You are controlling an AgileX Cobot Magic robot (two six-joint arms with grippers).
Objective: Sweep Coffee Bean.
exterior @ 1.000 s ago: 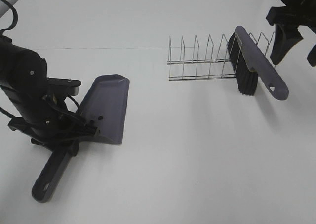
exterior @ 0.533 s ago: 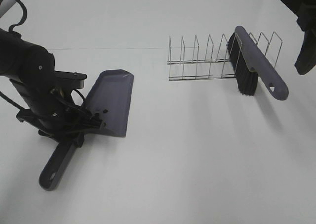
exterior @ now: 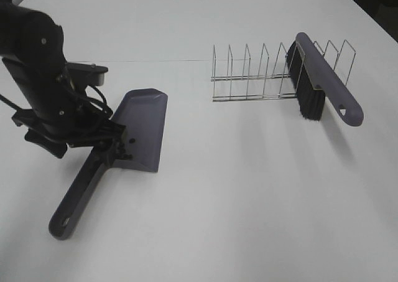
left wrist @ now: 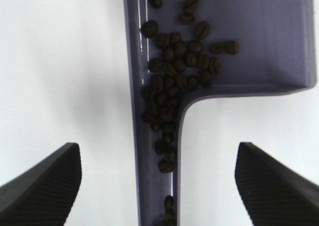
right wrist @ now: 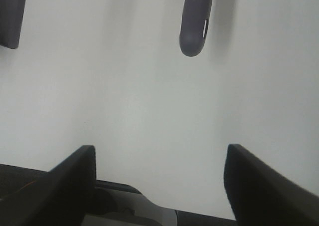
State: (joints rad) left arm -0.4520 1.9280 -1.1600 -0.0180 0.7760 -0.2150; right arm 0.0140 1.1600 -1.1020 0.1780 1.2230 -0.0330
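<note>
Since the earlier frame, the dustpan has been let go onto the table, and the right arm has left the high view. Seen from above, the left gripper hangs over the dustpan's handle; a brush leans in the wire rack. At the left wrist, the jaws are seen spread apart, the coffee beans heaped in the pan beside its wall. At the right wrist, the right gripper stands apart, gripping nothing.
</note>
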